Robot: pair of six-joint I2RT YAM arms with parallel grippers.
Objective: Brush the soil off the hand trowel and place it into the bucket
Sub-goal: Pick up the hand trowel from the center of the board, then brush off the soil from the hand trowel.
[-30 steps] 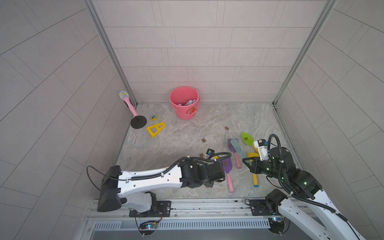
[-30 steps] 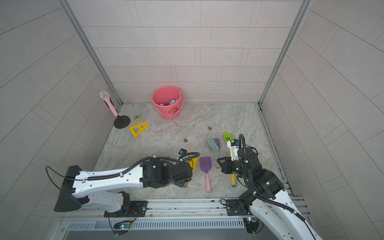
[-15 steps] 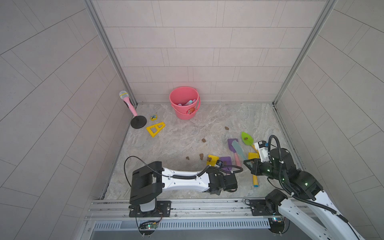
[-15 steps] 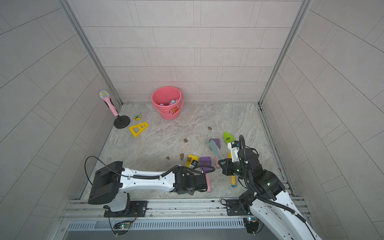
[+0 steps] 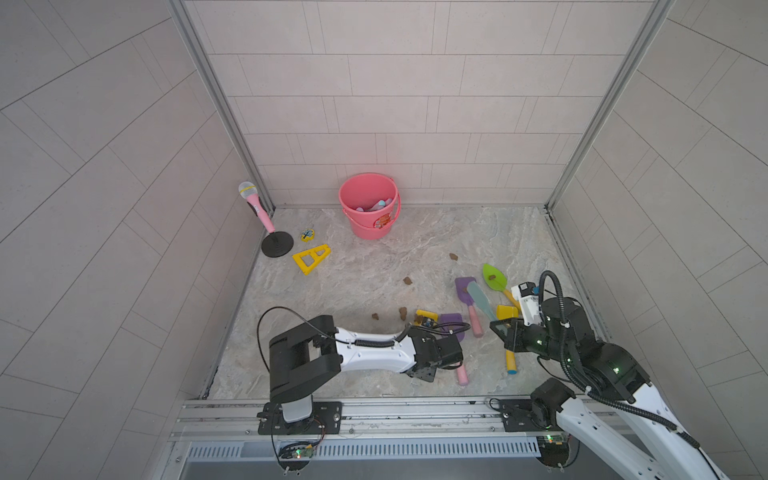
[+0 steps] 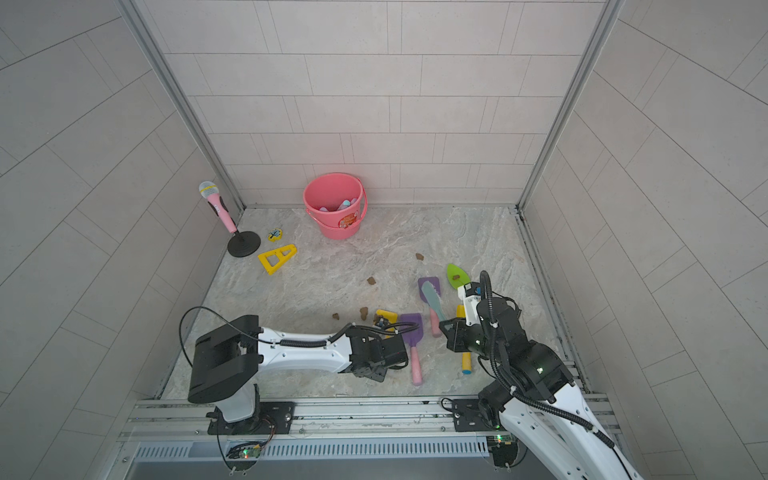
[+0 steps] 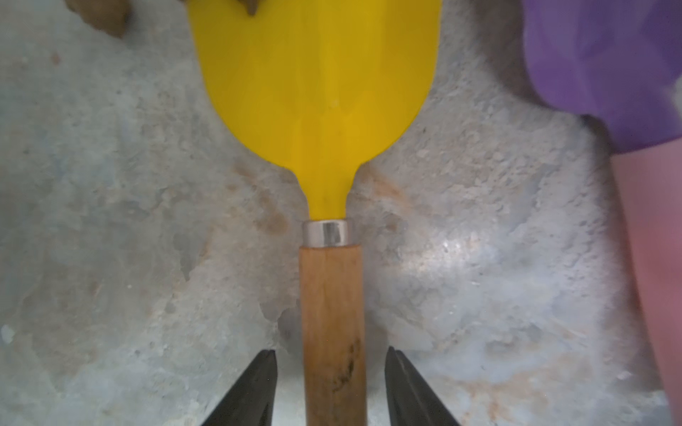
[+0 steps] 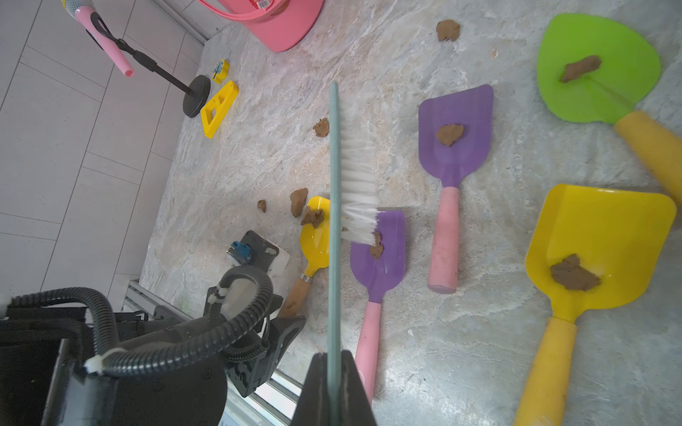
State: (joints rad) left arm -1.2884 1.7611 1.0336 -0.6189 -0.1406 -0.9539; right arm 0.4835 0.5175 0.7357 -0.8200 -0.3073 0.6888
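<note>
The hand trowel (image 7: 317,81) has a yellow blade and a wooden handle (image 7: 332,313) and lies flat on the stone floor. My left gripper (image 7: 331,369) is open, one finger on each side of the handle with a gap at both. A lump of soil (image 8: 313,217) sits at the blade's tip. My right gripper (image 8: 334,361) is shut on a teal brush (image 8: 334,184), whose white bristles hang over a purple trowel (image 8: 378,254). In both top views the brush (image 5: 480,301) (image 6: 432,299) points away from the rail. The bucket (image 5: 365,226) stands at the back wall.
Loose soil lumps (image 5: 402,312) dot the floor. Another purple trowel (image 8: 455,136), a green one (image 8: 598,70) and a yellow scoop (image 8: 598,250) each carry soil. A pink toy microphone (image 5: 266,224) and a yellow triangle (image 5: 311,258) sit at the back left.
My left arm has lowered its wrist almost straight down, ending over the trowel's wooden handle. The right arm and brush have not moved.
</note>
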